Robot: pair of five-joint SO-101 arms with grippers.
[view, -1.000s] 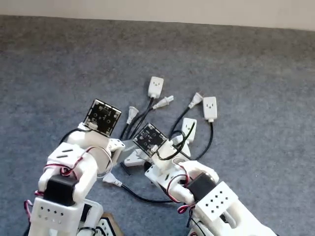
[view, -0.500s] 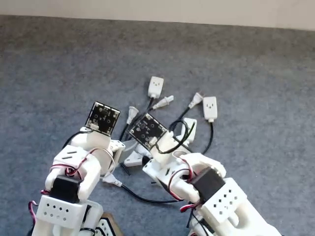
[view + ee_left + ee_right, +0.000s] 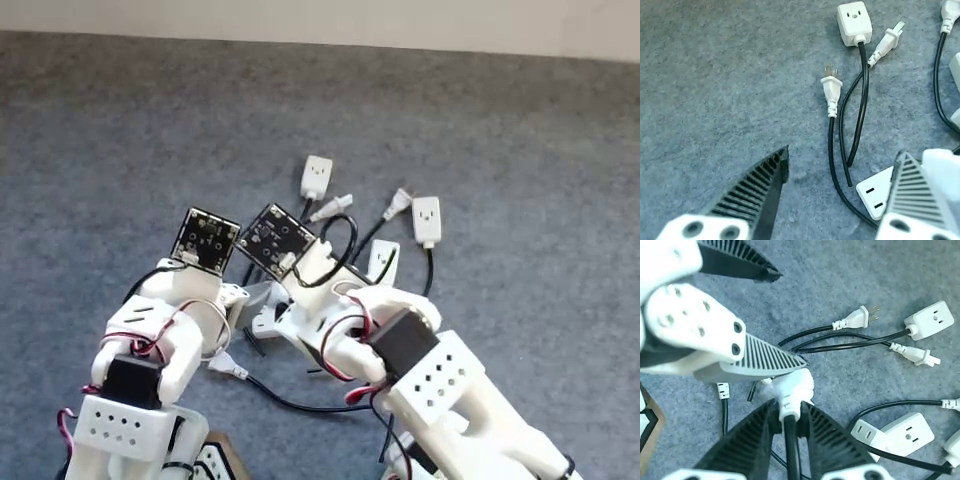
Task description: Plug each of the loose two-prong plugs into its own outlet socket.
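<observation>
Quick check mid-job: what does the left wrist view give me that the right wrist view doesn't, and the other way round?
Left wrist view's extra: a socket, slots showing, lying right beside one finger of the open left gripper.
Right wrist view's extra: the right gripper shut on a plug, its black cable running back between the fingers.
Both: the left gripper, the loose plug, the far socket and a second loose plug beside that socket's cable, all on grey carpet.
</observation>
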